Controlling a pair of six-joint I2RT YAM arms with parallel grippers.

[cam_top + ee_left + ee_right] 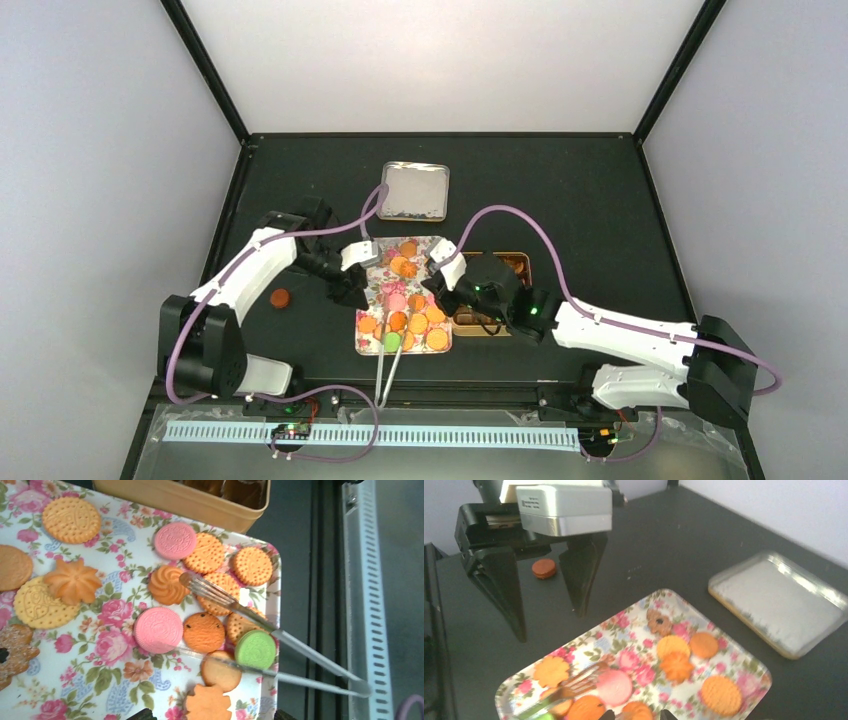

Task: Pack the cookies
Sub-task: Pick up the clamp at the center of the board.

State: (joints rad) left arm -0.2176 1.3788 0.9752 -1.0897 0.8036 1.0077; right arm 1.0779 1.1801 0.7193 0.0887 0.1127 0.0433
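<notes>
step: picking cookies point(159, 629) off the floral tray point(100, 675)
left claw point(551, 625): released, empty, beside the tray
right claw point(441, 270): grip can't be told
next: probably pinch one cookie, carry it to the tin point(190, 502)

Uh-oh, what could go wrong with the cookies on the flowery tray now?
The tongs lie across the cookies and stick out past the floral tray; a bump might sweep some off. One stray cookie sits alone on the table, so it may get forgotten. The open left gripper and the right gripper face each other across the tray and could collide.
</notes>
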